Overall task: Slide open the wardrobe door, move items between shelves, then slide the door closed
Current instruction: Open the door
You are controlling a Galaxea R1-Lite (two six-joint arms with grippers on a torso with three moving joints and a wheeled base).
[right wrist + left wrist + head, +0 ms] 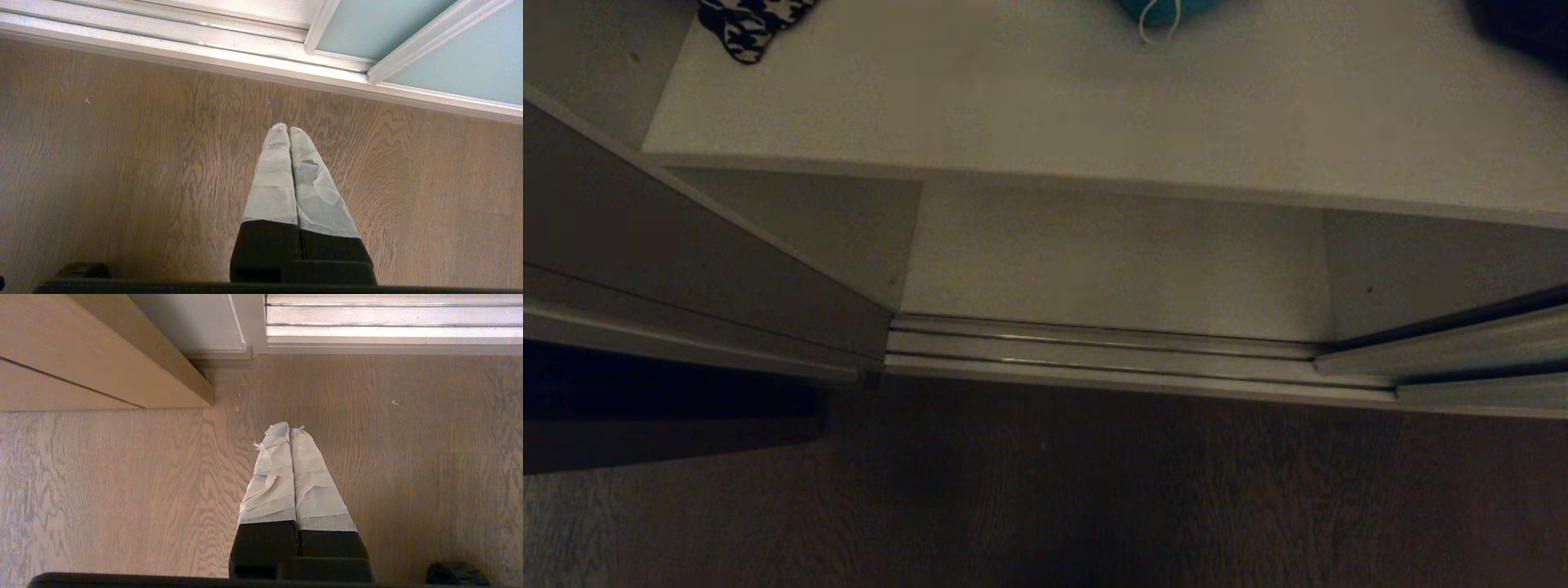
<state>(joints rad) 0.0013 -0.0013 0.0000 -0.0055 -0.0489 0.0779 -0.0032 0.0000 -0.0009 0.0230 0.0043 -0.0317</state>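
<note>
Pale grey-green door is slid aside at right, so the wardrobe stands open. Teal toy sits far back on the upper shelf; lower shelf bare. My left gripper and right gripper hang over the wood floor, fingers pressed together, holding nothing. Next, probably: reach up, spread fingers, grab toy.

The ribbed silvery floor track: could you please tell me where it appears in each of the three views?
Head view: floor track runs across the middle, below the lower shelf.
Left wrist view: floor track along the top right edge.
Right wrist view: floor track along the top.
Shared landmark: the wooden floor.
</note>
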